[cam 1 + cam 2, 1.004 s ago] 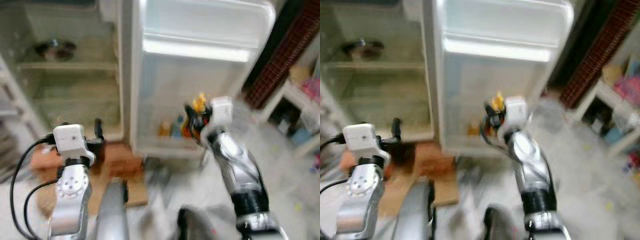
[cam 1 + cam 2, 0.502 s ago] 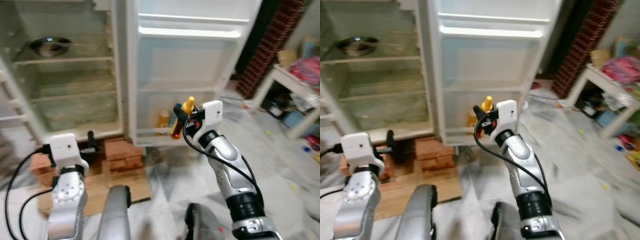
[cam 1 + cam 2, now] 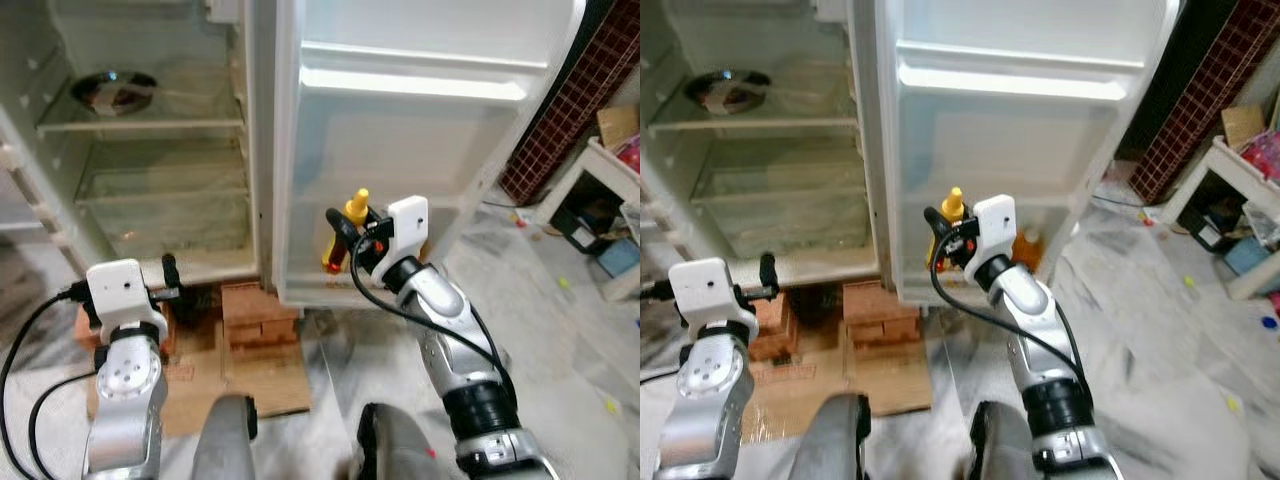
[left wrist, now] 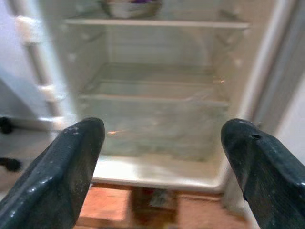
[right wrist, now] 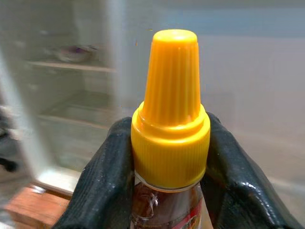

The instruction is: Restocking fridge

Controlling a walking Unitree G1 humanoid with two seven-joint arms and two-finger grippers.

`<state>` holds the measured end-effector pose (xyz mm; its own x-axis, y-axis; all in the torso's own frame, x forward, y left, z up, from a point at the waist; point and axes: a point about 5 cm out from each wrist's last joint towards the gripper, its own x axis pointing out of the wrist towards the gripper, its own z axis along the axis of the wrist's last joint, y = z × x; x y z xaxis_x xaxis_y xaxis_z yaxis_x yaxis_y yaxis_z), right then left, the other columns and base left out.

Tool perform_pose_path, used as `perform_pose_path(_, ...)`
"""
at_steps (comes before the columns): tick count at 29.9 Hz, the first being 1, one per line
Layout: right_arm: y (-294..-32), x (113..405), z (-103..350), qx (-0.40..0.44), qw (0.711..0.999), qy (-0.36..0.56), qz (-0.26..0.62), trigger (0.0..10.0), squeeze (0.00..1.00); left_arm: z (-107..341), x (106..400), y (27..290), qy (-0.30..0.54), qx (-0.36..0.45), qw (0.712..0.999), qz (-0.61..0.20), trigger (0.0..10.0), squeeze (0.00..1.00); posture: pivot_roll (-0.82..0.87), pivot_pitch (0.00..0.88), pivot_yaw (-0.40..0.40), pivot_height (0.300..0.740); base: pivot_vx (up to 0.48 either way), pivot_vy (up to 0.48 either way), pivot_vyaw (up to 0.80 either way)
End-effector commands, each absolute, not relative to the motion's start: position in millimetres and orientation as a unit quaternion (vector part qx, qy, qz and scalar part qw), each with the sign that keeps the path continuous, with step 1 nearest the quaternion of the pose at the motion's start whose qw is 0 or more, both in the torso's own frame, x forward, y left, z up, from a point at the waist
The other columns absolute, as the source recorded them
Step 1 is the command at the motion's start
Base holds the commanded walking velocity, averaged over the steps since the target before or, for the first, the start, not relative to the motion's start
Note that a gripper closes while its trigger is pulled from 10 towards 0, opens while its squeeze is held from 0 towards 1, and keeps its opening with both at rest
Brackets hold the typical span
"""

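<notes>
Right gripper (image 3: 345, 232) clamps sauce bottle (image 3: 343, 230) near its yellow cap, long axis roughly upright, just before fridge door's (image 3: 420, 150) lower shelf. Left gripper (image 4: 164, 167) open, empty, facing the fridge compartment (image 3: 160, 180).

Sauce bottle (image 5: 170, 143): ribbed yellow plastic cap, clear body. Fridge door (image 3: 420, 150) glossy white plastic. Bowl (image 3: 118, 88) shiny metal.

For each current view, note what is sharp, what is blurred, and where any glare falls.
Eye views: sharp overall, glare along the fridge door shelf edge. Right wrist view: the yellow-capped bottle between the right gripper fingers is crisp, the fridge behind soft. Left wrist view: the left gripper fingers fairly sharp, shelves slightly hazy.
</notes>
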<state>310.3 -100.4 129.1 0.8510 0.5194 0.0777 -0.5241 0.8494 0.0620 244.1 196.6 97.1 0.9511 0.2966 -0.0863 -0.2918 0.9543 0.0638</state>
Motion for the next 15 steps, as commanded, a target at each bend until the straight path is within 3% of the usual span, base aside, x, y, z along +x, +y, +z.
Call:
perform_pose_path(1, -105.1, 312.7, 138.7, 0.035, 0.962, -0.051, 0.264, 10.0, 0.0, 97.5, 245.2, 193.0, 0.048, 0.031, 0.989, 0.138, 10.0, 0.0, 0.08, 0.002, -0.079, 0.626, 0.42, 0.0, 0.0)
perform_pose_path(11, -106.4, 312.9, 138.1, 0.033, 0.963, -0.051, 0.263, 10.0, 0.0, 97.1, 246.2, 191.3, 0.049, 0.028, 0.989, 0.136, 10.0, 0.0, 0.08, 0.003, -0.079, 0.626, 0.387, 0.0, 0.0)
perform_pose_path(15, -107.1, 312.6, 137.8, 0.032, 0.963, -0.05, 0.262, 10.0, 0.0, 99.1, 246.5, 189.3, 0.041, 0.026, 0.99, 0.133, 10.0, 0.0, 0.08, 0.003, -0.08, 0.626, 0.0, 0.0, 0.0)
